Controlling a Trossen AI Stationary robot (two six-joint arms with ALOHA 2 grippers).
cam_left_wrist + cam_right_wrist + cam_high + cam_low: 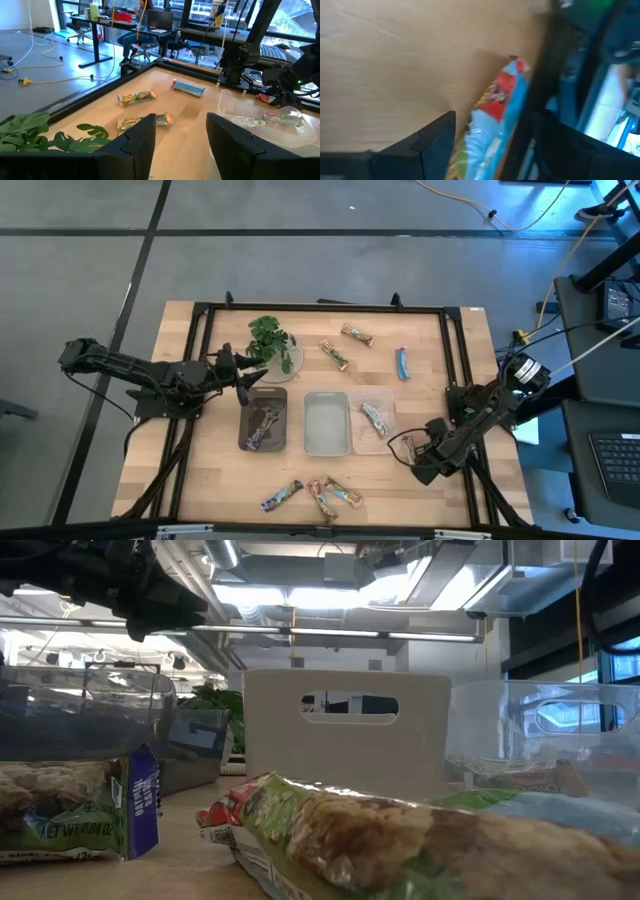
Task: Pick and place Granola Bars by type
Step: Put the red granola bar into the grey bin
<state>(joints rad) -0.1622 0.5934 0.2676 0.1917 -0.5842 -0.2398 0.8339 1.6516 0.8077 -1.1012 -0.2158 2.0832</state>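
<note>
A red-and-blue bar (497, 117) fills the lower middle of the right wrist frame, lying directly between the spread fingers of the right pincer (492, 145), which is released and holds nothing. Its long axis runs away from the pincer toward the frame's upper right, alongside the desk's (420, 480) black edge rail. From above, the right pincer (422, 463) sits lower right, beside the clear bin (372, 420). The left pincer (244, 377), also released, waits above the dark bin (263, 420), well apart from that bar. In my judgement the right arm is nearer and need only descend and clench.
</note>
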